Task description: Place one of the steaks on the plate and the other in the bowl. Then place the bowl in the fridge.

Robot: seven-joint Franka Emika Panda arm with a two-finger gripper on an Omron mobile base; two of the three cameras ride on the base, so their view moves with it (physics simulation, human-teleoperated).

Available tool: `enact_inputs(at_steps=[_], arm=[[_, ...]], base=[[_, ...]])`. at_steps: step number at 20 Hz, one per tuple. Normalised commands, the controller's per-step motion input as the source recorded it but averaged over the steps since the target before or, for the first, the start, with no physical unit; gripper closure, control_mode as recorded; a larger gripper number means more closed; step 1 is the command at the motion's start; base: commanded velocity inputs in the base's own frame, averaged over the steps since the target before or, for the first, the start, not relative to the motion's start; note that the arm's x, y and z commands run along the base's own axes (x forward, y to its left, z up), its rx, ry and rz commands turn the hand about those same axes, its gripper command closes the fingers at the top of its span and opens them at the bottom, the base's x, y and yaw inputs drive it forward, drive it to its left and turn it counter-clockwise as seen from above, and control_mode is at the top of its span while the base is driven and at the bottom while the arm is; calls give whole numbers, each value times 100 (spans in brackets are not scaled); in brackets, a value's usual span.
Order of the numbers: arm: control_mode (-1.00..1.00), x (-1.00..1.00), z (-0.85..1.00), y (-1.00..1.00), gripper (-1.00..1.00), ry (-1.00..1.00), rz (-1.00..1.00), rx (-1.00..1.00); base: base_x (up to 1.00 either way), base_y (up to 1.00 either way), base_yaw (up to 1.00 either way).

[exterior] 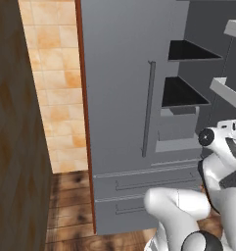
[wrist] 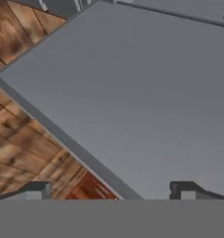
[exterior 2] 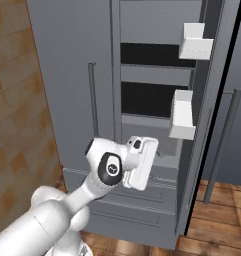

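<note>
Fridge directly ahead of base, right door swung open; dark shelves and white door bins exposed. Gripper jaws spread wide, nothing between them, over grey panel above wooden floor.
</note>
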Motion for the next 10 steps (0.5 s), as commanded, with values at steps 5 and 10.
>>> enact_inputs(at_steps=[5,10], arm=[[-100,96,-14,92,-100,-34,-19,32],[-100,53,-45,9,-100,-54,-37,99]], base=[[0,0,0],[0,0,0]])
